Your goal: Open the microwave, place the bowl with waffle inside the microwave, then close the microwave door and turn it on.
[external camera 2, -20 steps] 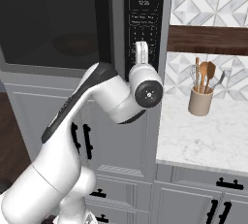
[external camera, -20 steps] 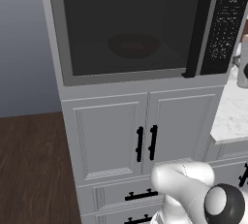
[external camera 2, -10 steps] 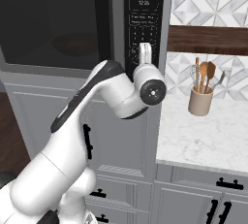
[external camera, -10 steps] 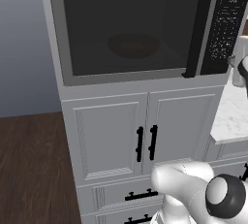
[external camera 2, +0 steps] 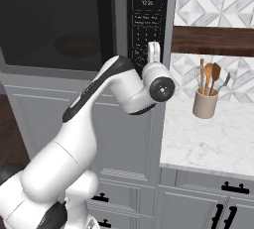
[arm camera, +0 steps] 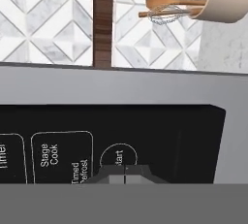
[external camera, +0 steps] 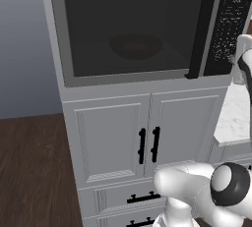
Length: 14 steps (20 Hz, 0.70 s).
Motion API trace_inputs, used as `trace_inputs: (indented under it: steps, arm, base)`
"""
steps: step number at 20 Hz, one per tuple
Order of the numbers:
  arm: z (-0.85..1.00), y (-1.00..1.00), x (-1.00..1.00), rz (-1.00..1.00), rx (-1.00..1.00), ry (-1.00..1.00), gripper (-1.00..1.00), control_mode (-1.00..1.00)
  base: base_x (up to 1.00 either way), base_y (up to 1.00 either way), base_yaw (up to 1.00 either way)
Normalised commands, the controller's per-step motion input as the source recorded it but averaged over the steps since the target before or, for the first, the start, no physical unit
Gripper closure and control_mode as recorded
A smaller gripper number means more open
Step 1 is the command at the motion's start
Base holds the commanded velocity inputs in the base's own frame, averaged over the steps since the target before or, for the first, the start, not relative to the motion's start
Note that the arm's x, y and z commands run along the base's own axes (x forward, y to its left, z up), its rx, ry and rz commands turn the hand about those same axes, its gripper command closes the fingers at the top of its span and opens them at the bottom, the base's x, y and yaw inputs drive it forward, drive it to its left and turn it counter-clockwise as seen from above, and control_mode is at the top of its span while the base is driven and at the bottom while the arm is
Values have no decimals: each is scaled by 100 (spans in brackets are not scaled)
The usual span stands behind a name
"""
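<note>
Last step: you're going for the Start button, door shut, bowl inside.

Pincer [arm camera: 125,176] is pressed together, pinching nothing, tips side by side like one blunt probe. In the hand view they're sitting right at the lower edge of the round Start button [arm camera: 118,157], touching or just short of it; I can't tell which. Stage Cook button [arm camera: 62,151] is lying just to one side of the tips, so you're risking a wrong key if you drift that way. From the right base view the pincer [external camera 2: 154,47] is pointing at the lower part of the keypad [external camera 2: 147,22]. Door [external camera: 130,27] is looking closed; bowl [external camera: 136,46] is showing dimly through its window, well off to the handle side of the pincer. Next move, I'd say: nudge onto the button centre, then push straight in.
</note>
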Motion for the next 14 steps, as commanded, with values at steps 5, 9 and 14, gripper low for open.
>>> trace_inputs:
  steps: [5, 9, 14]
  arm:
    - [-35, 0, 62, 0, 0, 3, 100, -100]
    - [-46, 0, 96, 0, -3, 13, 100, -100]
    - [-55, 20, 100, 0, -12, 22, 100, -100]
  base:
    - [0, 0, 0]
    - [0, 0, 0]
    - [0, 0, 0]
